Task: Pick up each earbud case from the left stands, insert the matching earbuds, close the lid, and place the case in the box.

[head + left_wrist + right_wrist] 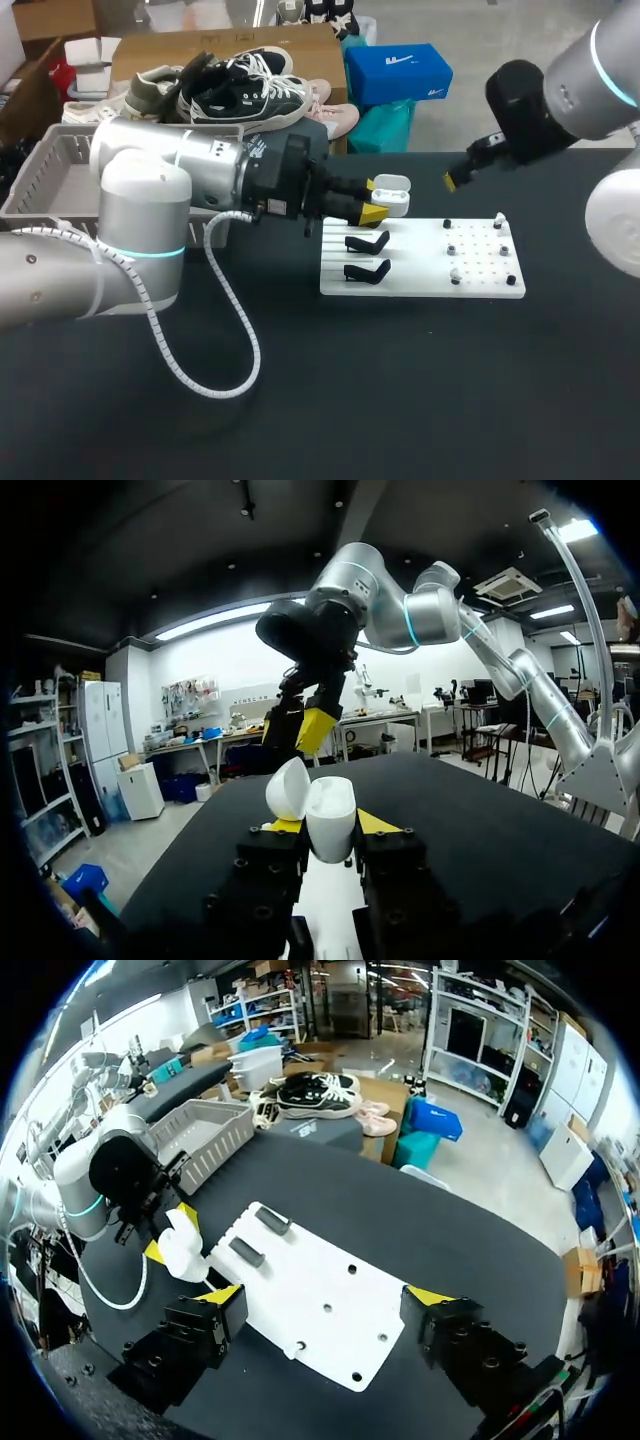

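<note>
My left gripper [378, 203] is shut on a white earbud case [393, 196], held just past the far left corner of the white board [420, 283]. The case's lid stands open. In the left wrist view the case [330, 822] sits between my yellow fingertips, with its lid [289, 788] tipped back. Two black stands [367, 243] on the board's left part are bare. Several small earbuds [452, 247] sit on pegs on its right part. My right gripper [326, 1296] is open and holds nothing; it hangs above the board's far right side [455, 180], apart from the case [185, 1247].
A grey basket [40, 170] stands at the table's far left, behind my left arm. A white coiled cable [215, 350] hangs from that arm onto the black tabletop. The board takes up the middle right of the table.
</note>
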`<state>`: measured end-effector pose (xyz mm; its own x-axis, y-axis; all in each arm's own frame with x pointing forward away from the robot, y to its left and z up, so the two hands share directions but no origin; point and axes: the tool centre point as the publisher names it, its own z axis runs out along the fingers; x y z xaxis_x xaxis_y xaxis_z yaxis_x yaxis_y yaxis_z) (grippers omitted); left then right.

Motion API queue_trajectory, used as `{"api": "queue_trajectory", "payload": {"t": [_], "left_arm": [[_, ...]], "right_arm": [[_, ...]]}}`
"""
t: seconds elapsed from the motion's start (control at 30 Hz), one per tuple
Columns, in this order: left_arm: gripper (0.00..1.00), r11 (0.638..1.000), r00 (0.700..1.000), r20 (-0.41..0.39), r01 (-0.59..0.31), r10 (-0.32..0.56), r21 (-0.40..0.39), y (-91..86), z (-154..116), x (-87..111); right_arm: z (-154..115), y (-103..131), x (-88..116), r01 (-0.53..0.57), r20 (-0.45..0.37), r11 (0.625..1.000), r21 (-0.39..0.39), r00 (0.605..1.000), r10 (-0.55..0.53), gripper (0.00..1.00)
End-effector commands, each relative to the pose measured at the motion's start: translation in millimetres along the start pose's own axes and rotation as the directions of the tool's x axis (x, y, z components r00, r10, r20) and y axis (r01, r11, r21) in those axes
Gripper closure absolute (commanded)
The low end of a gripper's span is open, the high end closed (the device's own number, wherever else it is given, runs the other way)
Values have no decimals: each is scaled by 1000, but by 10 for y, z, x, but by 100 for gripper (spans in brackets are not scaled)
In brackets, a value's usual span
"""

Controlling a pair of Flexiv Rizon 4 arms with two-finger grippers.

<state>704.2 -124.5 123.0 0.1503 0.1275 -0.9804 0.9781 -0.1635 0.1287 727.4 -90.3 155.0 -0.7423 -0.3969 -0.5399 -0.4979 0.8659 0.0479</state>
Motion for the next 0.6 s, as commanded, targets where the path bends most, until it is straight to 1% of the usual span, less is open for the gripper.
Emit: {"api": "queue_trajectory", "payload": {"t": [0.03,0.1,0.2,0.37,0.53,0.57,0.6], "left_arm": [[100,1000,1000,-1,-1,1,-2,-6,-5,-4],[100,1000,1000,-1,-1,1,-2,-6,-5,-4],[100,1000,1000,-1,-1,1,-2,-6,-5,-4],[100,1000,1000,-1,-1,1,-2,-6,-5,-4],[100,1000,1000,-1,-1,1,-2,-6,-5,-4],[100,1000,1000,-1,-1,1,-2,-6,-5,-4],[100,1000,1000,-1,-1,1,-2,-6,-5,-4]], "right_arm": [[38,-47,28,24,-43,977,212,999,-16,0],[89,-118,55,70,-84,963,261,995,-50,0],[180,-231,105,103,-140,950,295,988,-63,0],[312,-328,171,134,-210,937,323,975,-68,0],[508,-425,293,142,-289,931,337,956,-41,0],[561,-450,323,136,-302,930,341,953,-28,1],[602,-470,341,138,-317,928,345,948,-23,4]]}}
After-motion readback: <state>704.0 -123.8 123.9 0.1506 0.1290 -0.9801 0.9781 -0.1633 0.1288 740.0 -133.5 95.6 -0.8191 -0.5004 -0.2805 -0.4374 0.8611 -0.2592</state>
